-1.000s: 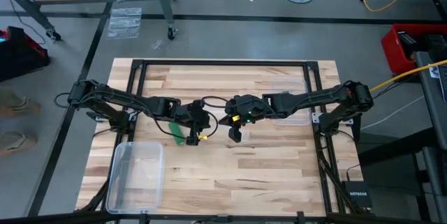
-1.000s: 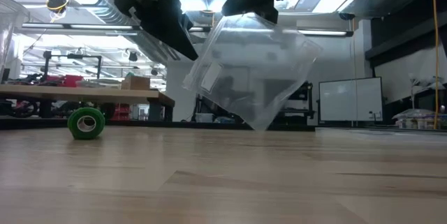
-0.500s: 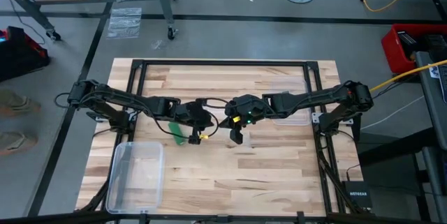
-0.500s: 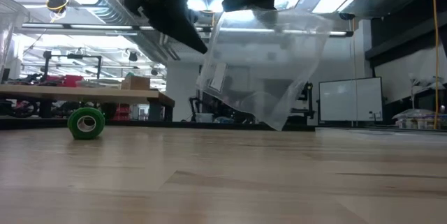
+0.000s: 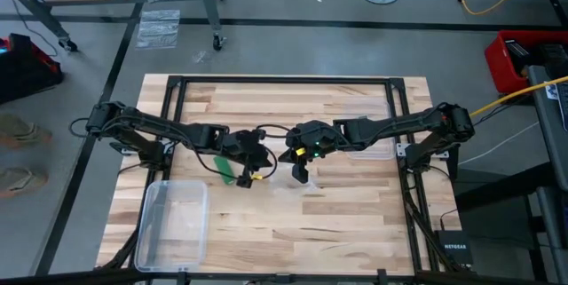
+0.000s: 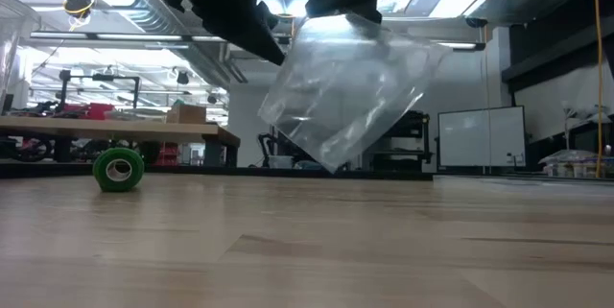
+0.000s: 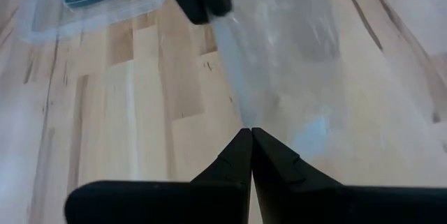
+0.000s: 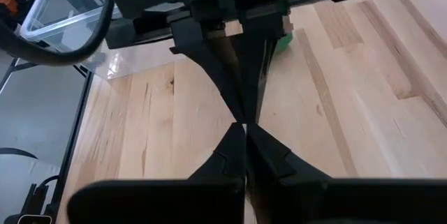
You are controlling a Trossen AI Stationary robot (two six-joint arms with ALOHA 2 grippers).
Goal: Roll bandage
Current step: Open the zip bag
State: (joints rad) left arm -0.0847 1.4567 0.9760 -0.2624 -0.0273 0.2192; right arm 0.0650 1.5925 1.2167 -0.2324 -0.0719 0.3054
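The bandage (image 6: 118,169) was already a small green roll, lying on the table (image 5: 337,223) near its middle. Both hands, left hand (image 7: 246,135) and right hand (image 8: 242,128), were pinching a clear plastic bag (image 6: 341,92) above the table. The rolling looked finished.
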